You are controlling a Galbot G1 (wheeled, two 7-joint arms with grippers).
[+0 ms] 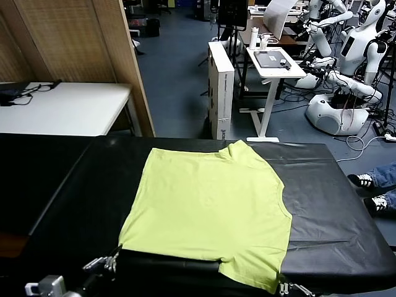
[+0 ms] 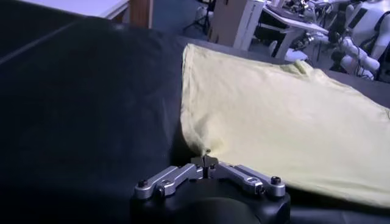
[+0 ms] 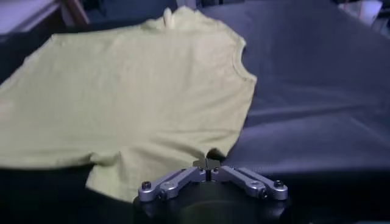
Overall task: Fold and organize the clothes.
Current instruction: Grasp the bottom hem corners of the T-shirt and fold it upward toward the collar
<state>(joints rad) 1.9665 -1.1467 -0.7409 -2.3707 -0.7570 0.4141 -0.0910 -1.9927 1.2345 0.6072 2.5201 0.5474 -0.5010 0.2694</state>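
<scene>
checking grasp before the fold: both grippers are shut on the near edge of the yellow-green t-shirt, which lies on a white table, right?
One thing is off: the table is black, not white, as the head view shows. The rest holds: the left gripper and right gripper are each shut on the near edge of the yellow-green T-shirt.

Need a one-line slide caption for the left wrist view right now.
Left gripper shut on the near corner of the lime T-shirt, which lies spread on the black table.

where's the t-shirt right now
The T-shirt lies flat on the black table in the head view, near edge pinched by the left gripper and right gripper.
</scene>
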